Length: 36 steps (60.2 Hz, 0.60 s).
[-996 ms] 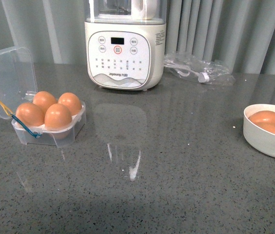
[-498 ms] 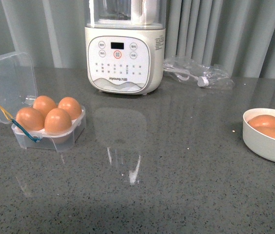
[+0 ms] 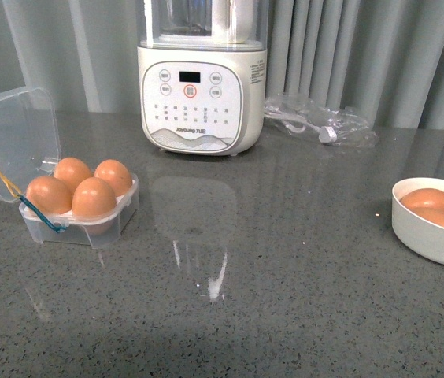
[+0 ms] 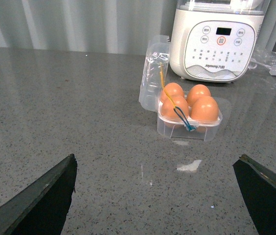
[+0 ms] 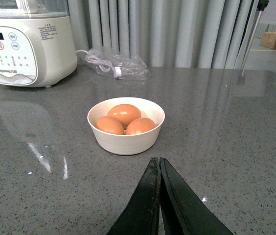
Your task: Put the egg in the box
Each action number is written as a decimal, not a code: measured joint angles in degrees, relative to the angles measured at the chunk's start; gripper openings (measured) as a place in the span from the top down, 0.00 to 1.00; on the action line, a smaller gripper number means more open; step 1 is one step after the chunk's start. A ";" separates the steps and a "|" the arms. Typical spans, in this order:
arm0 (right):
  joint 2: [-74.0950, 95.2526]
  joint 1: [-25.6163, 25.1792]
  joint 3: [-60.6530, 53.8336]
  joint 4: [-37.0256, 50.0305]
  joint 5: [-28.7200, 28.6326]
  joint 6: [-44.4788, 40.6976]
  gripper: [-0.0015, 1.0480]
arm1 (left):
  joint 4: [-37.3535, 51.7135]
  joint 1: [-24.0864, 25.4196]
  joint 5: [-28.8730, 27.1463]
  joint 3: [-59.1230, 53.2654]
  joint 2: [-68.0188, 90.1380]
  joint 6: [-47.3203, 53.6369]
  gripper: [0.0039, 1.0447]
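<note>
The clear plastic box stands at the left of the table with its lid open and a yellow and blue band hanging over its front. Several brown eggs fill its cells. It also shows in the left wrist view. My left gripper is open and empty, set back from the box. Neither arm shows in the front view. My right gripper is shut and empty, a short way in front of a white bowl that holds three brown eggs.
A white blender stands at the back of the grey table. A clear plastic bag with a cable lies to its right. The white bowl sits at the right edge. Grey curtains hang behind.
The front view has shifted slightly: the box, blender and bowl sit a little lower and further right or left in the picture. No object on the table has moved.
</note>
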 joint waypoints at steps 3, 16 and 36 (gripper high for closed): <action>-0.02 0.00 0.00 0.00 0.00 0.00 0.97 | 0.00 0.00 -0.02 0.00 0.00 0.00 0.06; -0.02 0.00 0.00 0.00 0.00 0.00 0.87 | 0.00 0.00 -0.02 0.00 0.00 0.00 0.06; -0.02 0.00 0.00 0.00 0.00 0.00 0.33 | 0.00 0.00 -0.02 0.00 0.00 0.00 0.06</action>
